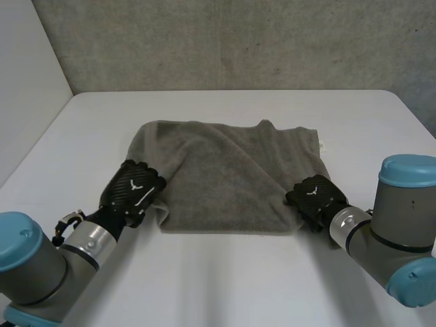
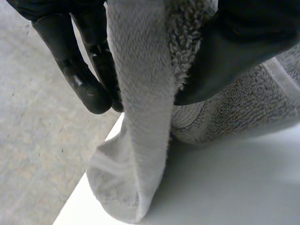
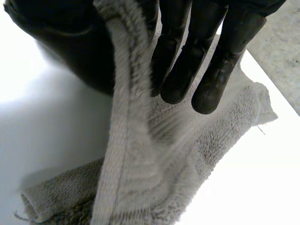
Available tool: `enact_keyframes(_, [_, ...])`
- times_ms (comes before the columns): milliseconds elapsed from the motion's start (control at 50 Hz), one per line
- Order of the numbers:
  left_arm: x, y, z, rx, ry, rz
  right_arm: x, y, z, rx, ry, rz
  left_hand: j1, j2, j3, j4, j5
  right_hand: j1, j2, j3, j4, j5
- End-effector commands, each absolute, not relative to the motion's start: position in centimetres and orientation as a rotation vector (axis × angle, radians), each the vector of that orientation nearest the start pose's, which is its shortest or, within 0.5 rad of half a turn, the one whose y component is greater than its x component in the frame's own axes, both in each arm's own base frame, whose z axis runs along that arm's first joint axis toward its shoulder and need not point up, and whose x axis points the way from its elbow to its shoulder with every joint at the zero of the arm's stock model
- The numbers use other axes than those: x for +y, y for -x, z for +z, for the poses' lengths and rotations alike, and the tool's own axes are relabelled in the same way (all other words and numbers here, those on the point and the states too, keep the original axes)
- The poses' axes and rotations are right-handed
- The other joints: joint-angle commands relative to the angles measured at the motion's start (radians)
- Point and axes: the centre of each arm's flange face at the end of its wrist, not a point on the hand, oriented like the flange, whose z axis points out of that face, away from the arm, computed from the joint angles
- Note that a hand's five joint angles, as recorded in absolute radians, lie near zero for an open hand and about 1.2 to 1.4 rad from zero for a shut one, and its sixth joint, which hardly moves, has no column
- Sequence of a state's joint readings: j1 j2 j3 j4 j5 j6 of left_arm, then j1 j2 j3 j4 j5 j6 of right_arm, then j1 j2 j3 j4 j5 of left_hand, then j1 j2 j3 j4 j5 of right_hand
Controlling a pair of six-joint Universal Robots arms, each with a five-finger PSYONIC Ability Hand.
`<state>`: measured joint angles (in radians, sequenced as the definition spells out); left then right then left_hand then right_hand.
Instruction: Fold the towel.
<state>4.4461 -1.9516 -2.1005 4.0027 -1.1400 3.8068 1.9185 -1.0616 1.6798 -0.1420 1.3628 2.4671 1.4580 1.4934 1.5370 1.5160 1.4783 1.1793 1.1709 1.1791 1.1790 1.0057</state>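
A grey towel (image 1: pixel 225 177) lies spread on the white table (image 1: pixel 225 279), its far edge rumpled where a layer is folded over. My left hand (image 1: pixel 133 191) is at the towel's near left corner. Under that hand, the towel's hem (image 2: pixel 140 93) runs between the thumb and the fingers (image 2: pixel 79 70), which pinch it. At the near right corner sits my right hand (image 1: pixel 313 197). There the towel's edge (image 3: pixel 136 154) rises between the thumb and the fingers (image 3: pixel 197 61), held a little off the table.
A grey wall (image 1: pixel 238 41) stands behind the table's far edge. Bare white tabletop surrounds the towel on all sides, with most room in front, between my two arms.
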Motion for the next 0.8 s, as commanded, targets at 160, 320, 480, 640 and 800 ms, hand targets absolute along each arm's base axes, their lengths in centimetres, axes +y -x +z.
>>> enact_keyframes(160, [-25.6, 23.2, 12.8, 1.771, -1.186, -2.158, -27.0, -24.6, 12.6, 2.334, 1.368, -1.673, -0.062, -0.097, -0.141, -0.120, -0.257, -0.419, -0.411, -0.419, -0.419, -0.420])
enact_keyframes(320, [-26.0, 22.0, 13.1, 1.789, -1.099, -2.133, -27.6, -24.1, 13.1, 2.357, 1.351, -1.704, -0.062, -0.097, -0.141, -0.120, -0.257, -0.431, -0.422, -0.431, -0.430, -0.432])
enact_keyframes(480, [-26.5, 21.8, 13.4, 1.819, -1.026, -2.149, -27.9, -22.2, 12.3, 2.450, 1.296, -1.657, -0.062, -0.097, -0.141, -0.120, -0.257, -0.440, -0.431, -0.439, -0.439, -0.440])
enact_keyframes(640, [-26.6, 21.7, 13.5, 1.838, -0.991, -2.159, -28.2, -20.6, 13.8, 2.486, 1.225, -1.705, -0.062, -0.097, -0.141, -0.120, -0.257, -0.483, -0.475, -0.483, -0.483, -0.484])
enact_keyframes(800, [-26.6, 21.7, 13.7, 1.835, -0.987, -2.163, -28.0, -20.1, 13.4, 2.518, 1.158, -1.674, -0.062, -0.097, -0.141, -0.120, -0.257, -0.487, -0.478, -0.486, -0.486, -0.488])
